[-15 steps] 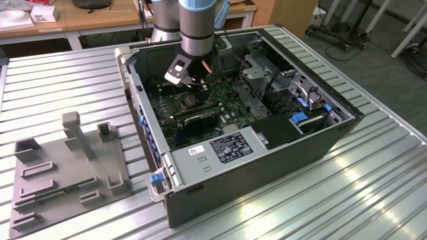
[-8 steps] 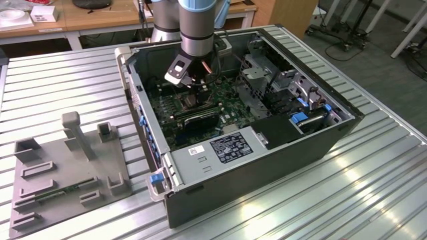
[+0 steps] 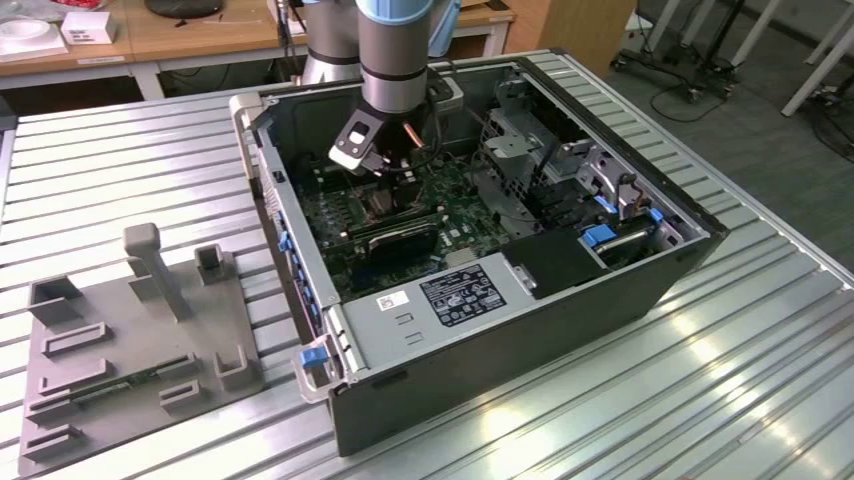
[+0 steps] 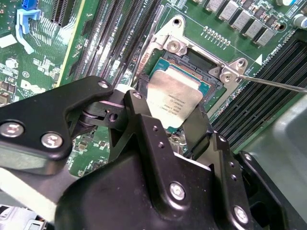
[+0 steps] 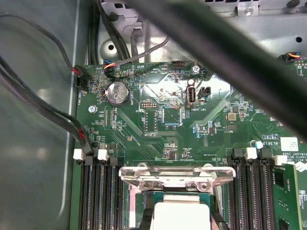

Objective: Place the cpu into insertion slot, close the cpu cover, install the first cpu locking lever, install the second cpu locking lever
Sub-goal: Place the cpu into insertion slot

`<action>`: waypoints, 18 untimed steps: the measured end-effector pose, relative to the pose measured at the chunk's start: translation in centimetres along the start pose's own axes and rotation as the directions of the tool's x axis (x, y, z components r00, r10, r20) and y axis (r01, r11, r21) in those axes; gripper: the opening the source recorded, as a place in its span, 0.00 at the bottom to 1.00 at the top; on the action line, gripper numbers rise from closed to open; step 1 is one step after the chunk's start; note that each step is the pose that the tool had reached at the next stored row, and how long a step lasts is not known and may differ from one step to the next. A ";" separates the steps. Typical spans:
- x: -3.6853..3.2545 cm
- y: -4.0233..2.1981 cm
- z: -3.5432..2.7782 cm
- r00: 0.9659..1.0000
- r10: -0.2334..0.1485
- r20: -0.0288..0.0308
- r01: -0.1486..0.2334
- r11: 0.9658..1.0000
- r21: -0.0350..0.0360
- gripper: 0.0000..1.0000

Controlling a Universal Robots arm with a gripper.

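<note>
Silver-tan cpu (image 4: 175,101) — green circuit board (image 5: 144,139)

Bright even light; glare on table (image 3: 694,340), green board (image 5: 168,91); case (image 3: 534,330) interior shadowed.

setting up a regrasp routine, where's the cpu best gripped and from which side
By two opposite thin edges, coming down from above, as the gripper holds it now. The cpu is a flat square, metal top up, over the insertion slot; only its rims offer purchase, and the slot's raised frame would likely block a sideways approach.
</note>
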State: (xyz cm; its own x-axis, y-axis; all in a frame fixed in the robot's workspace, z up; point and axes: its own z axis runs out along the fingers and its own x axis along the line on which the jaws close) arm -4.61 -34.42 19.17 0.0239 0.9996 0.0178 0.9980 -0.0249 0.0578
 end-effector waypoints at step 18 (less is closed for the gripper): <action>0.04 0.10 -1.64 1.000 0.003 0.000 -0.003 1.000 0.000 0.54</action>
State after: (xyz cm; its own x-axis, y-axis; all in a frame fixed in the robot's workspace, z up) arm -4.61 -34.41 20.81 0.0264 0.9995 0.0181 0.9979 -0.0274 0.0580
